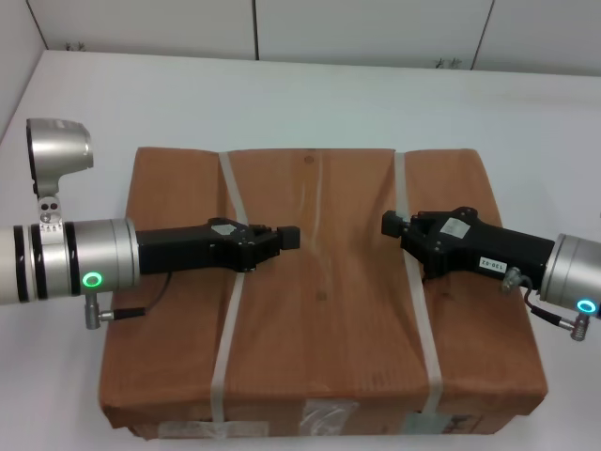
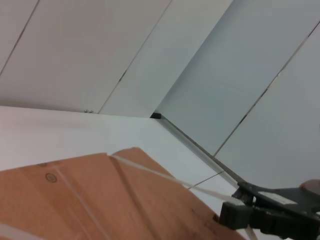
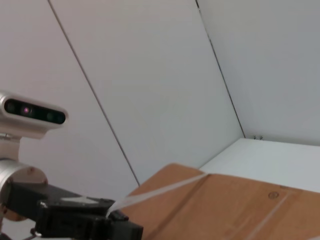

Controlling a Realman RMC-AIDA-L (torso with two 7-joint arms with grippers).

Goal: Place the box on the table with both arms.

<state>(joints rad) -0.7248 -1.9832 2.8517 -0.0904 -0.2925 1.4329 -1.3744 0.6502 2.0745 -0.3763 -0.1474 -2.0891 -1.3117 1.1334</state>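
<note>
The box [image 1: 319, 310], brown paper with two whitish straps [image 1: 418, 310], lies flat on the white table [image 1: 282, 94]; labels show at its near edge [image 1: 329, 415]. My left gripper [image 1: 289, 237] hovers over the box top, pointing right, shut on the left strap. My right gripper [image 1: 389, 224] hovers over the top, pointing left, shut on the right strap. A gap of bare box top lies between the two tips. The left wrist view shows the box [image 2: 100, 200] and the right gripper [image 2: 232, 215]. The right wrist view shows the box [image 3: 240, 210] and the left gripper [image 3: 125, 231].
Pale wall panels [image 1: 376, 28] close the table's far side, and another wall runs along its left edge [image 1: 14, 56]. White tabletop shows behind the box and on both sides of it. The box's near edge lies at the bottom of the head view.
</note>
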